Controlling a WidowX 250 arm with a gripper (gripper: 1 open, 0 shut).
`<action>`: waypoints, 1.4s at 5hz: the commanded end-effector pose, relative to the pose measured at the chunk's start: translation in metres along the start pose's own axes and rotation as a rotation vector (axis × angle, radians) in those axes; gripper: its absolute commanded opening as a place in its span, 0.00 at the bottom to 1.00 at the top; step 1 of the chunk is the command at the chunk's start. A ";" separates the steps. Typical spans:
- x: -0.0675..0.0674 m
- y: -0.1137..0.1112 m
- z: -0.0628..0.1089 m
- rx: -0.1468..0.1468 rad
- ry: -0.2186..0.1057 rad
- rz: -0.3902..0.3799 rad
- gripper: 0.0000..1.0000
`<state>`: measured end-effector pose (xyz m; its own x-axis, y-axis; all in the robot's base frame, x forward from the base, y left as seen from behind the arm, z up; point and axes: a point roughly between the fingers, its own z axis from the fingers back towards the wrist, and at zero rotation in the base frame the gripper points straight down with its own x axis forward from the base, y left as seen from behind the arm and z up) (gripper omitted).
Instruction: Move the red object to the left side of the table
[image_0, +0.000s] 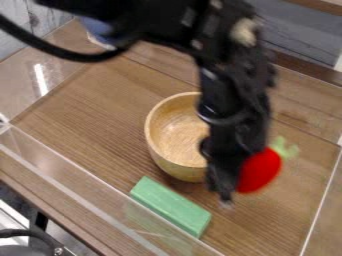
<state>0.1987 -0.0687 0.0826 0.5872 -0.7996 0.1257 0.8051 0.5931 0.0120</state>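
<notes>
The red object (262, 170), a small round red soft toy with a light-green leafy tip, hangs above the brown wood-grain table (94, 115) at the right, just beside the wooden bowl. My gripper (235, 180) points down and is shut on the red object, its dark fingers (221, 170) blurred by motion and covering the toy's left side. The black arm reaches down from the top of the view.
A light wooden bowl (177, 135) stands in the middle of the table, right next to the gripper. A flat green rectangular block (170, 205) lies near the front edge. Low clear acrylic walls (54, 150) edge the tabletop.
</notes>
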 end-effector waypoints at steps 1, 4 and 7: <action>-0.018 0.018 0.013 0.016 0.009 0.090 0.00; -0.060 0.037 0.033 0.048 0.052 0.331 0.00; -0.055 0.056 0.030 0.051 0.087 0.464 0.00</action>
<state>0.2021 0.0083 0.0971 0.8865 -0.4623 0.0174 0.4624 0.8867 0.0006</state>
